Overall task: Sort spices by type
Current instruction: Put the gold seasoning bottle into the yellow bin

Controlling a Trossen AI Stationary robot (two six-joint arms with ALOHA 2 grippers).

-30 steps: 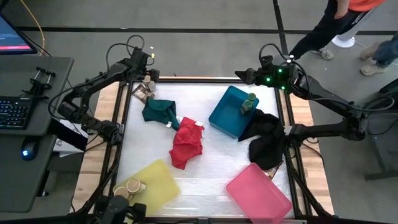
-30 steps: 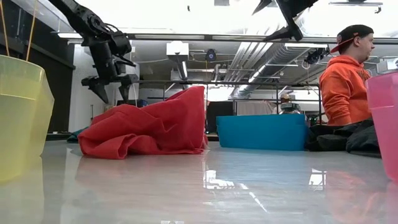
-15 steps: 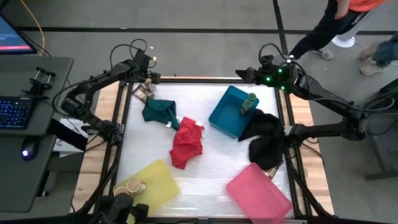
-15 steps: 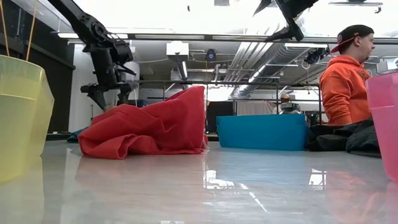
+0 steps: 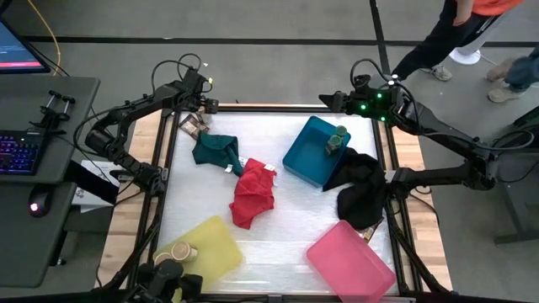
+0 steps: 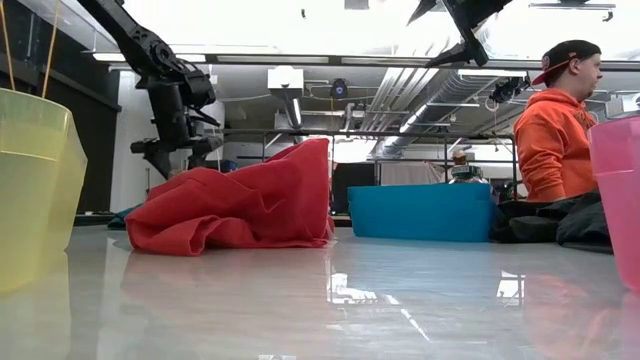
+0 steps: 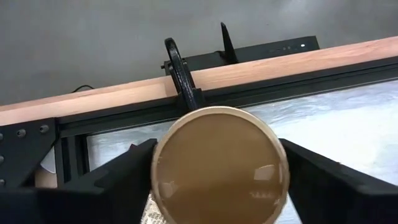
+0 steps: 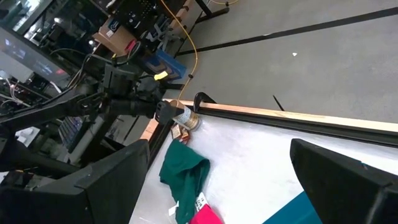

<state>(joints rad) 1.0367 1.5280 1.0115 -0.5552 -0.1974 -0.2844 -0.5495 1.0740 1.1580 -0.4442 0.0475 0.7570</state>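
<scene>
A tan-lidded jar [image 7: 221, 165] stands at the table's far left corner, and my left gripper [image 7: 219, 186] slants down over it with one finger on each side. Beside the jar a brown packet [image 5: 193, 124] lies flat on the table. Two green-lidded jars are in the blue tray [image 5: 305, 158]. Two tan-lidded jars [image 5: 180, 252] sit in the yellow tray [image 5: 210, 248]. My right gripper [image 8: 217, 186] hangs open, high above the table's far right corner, with nothing between its fingers. My left gripper has its fingers [image 7: 124, 177] close along the jar's two sides, slanting down from the near side. The lid [image 7: 221, 165] hides the fingertips, so I cannot tell whether they touch the jar. The jar stands upright on the table.
A green cloth [image 5: 217, 151], a red cloth [image 5: 253, 195] and a black cloth [image 5: 362, 194] lie crumpled mid-table. A pink tray [image 5: 349, 261] sits at the near right. The table's black frame rail [image 7: 249, 93] runs just behind the jar. A person [image 6: 555, 140] stands beyond the far right edge.
My left gripper has come down a little over the jar at the far left corner.
</scene>
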